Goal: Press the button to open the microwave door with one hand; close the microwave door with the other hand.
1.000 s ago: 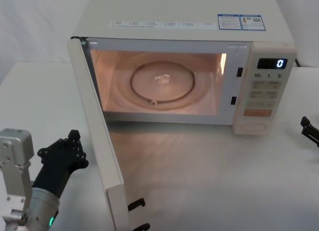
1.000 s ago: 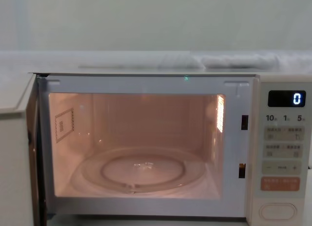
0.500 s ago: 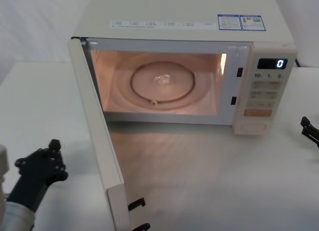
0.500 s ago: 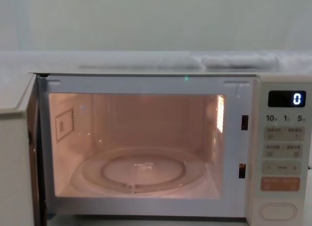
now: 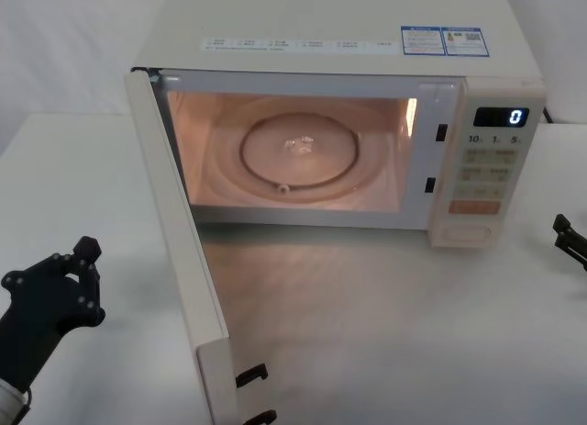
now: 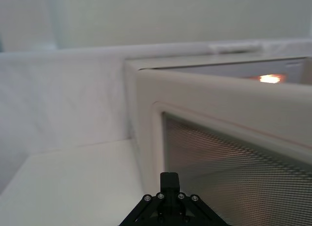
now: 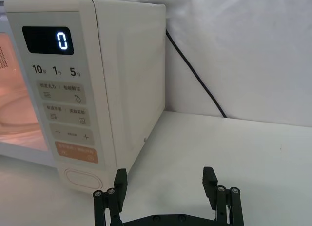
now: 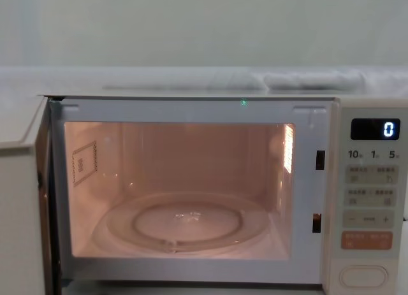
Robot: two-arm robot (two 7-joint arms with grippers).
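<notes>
Cream microwave door (image 5: 179, 251) with grey mesh-patterned window (image 6: 243, 174); cream button (image 8: 363, 276) under orange key (image 8: 366, 239); pink-lit cavity (image 8: 178, 187); black display (image 8: 375, 129), pale blue 0.

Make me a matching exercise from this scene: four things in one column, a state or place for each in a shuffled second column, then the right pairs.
Things:
1. microwave door
2. display
3. left gripper
4. right gripper

States or places:
A. shows a lit 0
B. swung wide open
C. fingers open, on the keypad side near the button
D. out beyond the outer face of the open door

Pairs: 1-B, 2-A, 3-D, 4-C
</notes>
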